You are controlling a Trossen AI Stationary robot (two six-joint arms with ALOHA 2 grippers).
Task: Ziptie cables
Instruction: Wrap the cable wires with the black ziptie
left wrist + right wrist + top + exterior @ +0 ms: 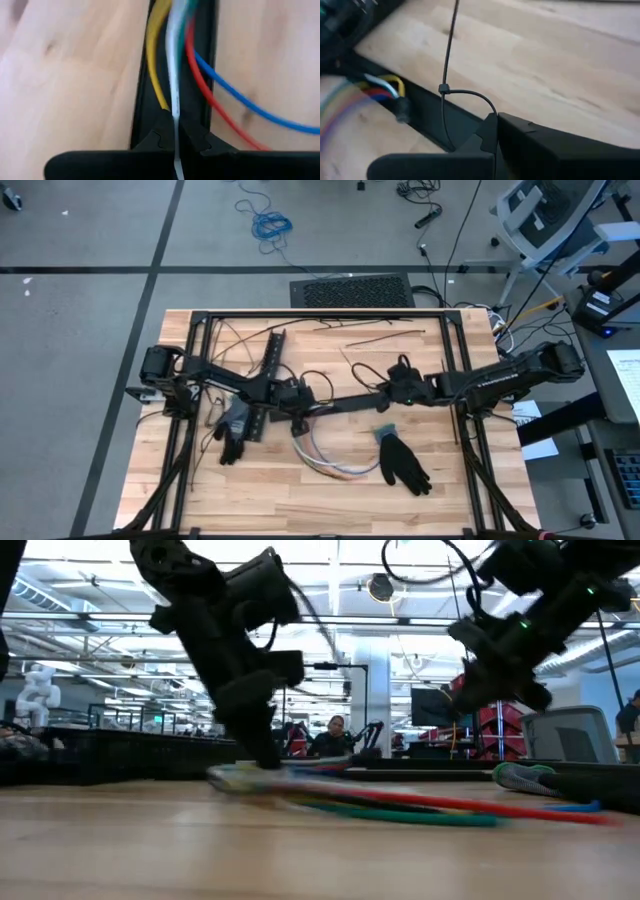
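Near the table's middle, the cables (330, 458) lie looped on the wood, one end pinched in the closed left gripper (176, 137). The right gripper (492, 131), also closed, holds a looped black ziptie (451, 92), it seems by its loop. Keeping the bundle steady and the loop open should help threading.

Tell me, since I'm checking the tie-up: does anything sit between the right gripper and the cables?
Nothing visible does. The right gripper, shut on a looped black zip tie, sits near the cables, with only a black strip under them. The left gripper is shut on those cables.
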